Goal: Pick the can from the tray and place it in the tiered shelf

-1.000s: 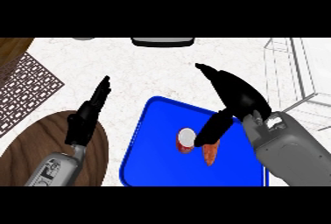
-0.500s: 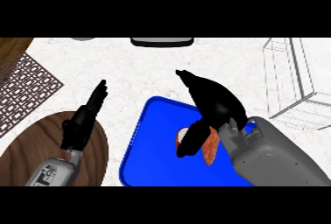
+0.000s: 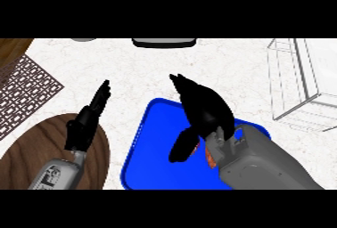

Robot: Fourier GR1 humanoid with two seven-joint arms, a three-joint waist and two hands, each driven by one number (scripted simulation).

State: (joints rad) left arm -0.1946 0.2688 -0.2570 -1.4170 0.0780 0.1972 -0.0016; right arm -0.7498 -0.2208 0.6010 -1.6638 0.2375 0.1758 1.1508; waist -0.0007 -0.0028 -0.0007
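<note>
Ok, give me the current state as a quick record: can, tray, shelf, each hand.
can: mostly hidden under the right hand; an orange sliver shows, over the tray
tray: blue, on the counter, front centre
shelf: white wire tiers, far right, nothing seen in it
right hand: over the tray, covering the can, thumb down beside it; grasp cannot be confirmed
left hand: open, fingers straight, resting at left above the wooden board
task: can not yet in the shelf

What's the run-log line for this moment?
stage: grasp on tray | right robot hand: over blue tray, open above can, mostly hidden | left robot hand: open, resting | tiered shelf: no can inside
</note>
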